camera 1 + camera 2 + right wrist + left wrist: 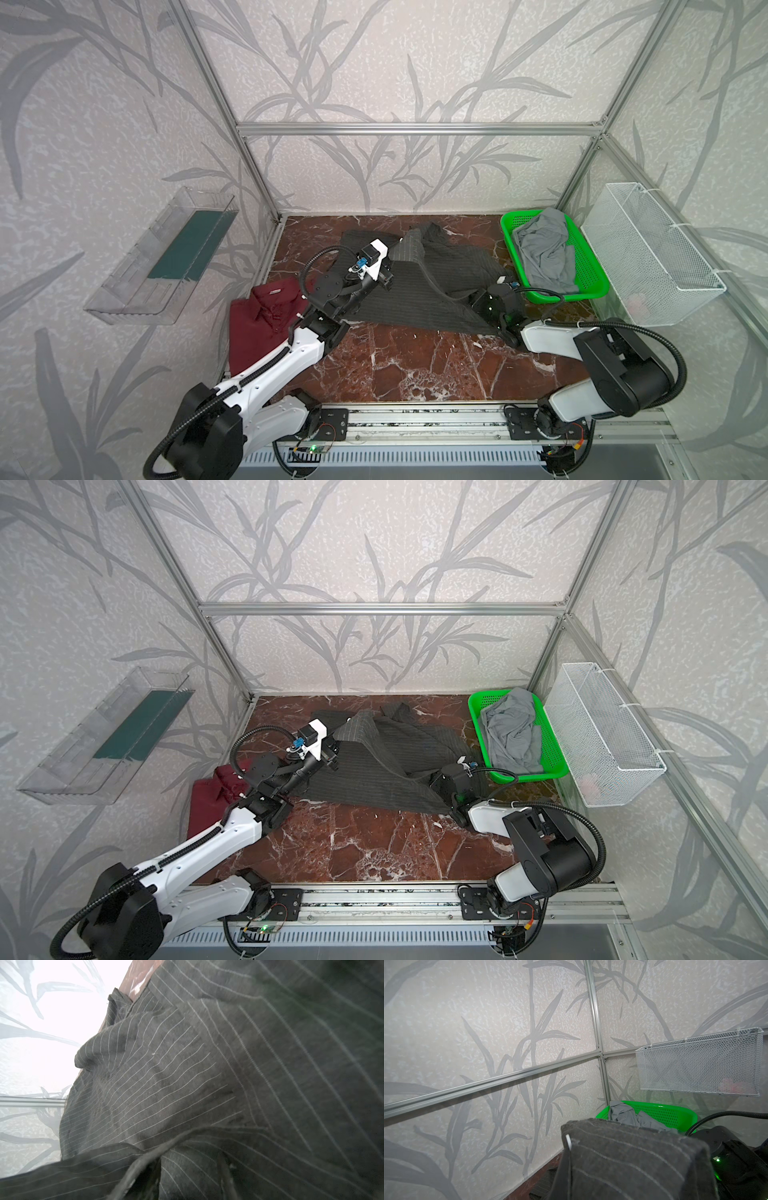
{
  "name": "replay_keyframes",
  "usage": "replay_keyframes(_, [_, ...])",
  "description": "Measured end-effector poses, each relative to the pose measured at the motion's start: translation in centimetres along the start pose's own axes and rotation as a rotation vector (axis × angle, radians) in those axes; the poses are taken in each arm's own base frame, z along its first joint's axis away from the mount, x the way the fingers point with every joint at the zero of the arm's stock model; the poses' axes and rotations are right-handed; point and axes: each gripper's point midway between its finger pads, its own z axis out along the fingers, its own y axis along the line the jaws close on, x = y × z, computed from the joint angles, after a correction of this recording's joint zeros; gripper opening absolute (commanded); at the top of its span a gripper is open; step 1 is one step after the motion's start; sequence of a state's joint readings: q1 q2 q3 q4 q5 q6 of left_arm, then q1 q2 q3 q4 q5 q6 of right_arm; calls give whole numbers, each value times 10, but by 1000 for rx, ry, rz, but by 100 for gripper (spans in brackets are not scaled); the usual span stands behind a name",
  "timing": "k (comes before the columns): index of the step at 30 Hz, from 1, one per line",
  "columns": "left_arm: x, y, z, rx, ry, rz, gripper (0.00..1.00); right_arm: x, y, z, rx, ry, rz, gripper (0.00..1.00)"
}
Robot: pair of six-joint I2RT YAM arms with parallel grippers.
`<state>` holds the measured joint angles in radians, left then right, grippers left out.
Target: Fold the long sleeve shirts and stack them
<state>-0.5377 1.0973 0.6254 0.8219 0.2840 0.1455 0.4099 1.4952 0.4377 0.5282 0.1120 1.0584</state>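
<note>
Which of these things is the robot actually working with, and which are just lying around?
In the job: charcoal-grey pinstriped shirt, partly lifted, mid-table.
Just lying about: dark red collared shirt, folded at left; green plastic basket holding crumpled grey cloth; white wire-mesh basket; clear plastic wall tray.

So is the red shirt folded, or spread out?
Folded. The red shirt lies as a compact rectangle, collar on top, with no sleeve sticking out. The left arm hides part of it.

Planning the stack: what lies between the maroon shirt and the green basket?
The pinstriped shirt lies there, one edge held up by the left end effector; both top views show it.
</note>
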Motion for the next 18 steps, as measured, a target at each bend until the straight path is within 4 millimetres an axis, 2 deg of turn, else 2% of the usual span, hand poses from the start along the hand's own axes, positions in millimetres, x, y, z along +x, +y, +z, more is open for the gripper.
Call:
replay_keyframes(3, [11, 6, -1, -39, 24, -7, 0, 1, 3, -4, -35, 15, 7, 43])
replay_keyframes(7, [7, 15, 7, -72, 10, -28, 0, 2, 21, -15, -114, 41, 5, 42])
replay_keyframes(13, [-26, 27, 42, -75, -92, -79, 0, -2, 41, -48, -211, 23, -20, 41])
replay_keyframes(18, [-46, 26, 56, -37, -164, -117, 0, -17, 57, -81, -276, -36, -53, 41])
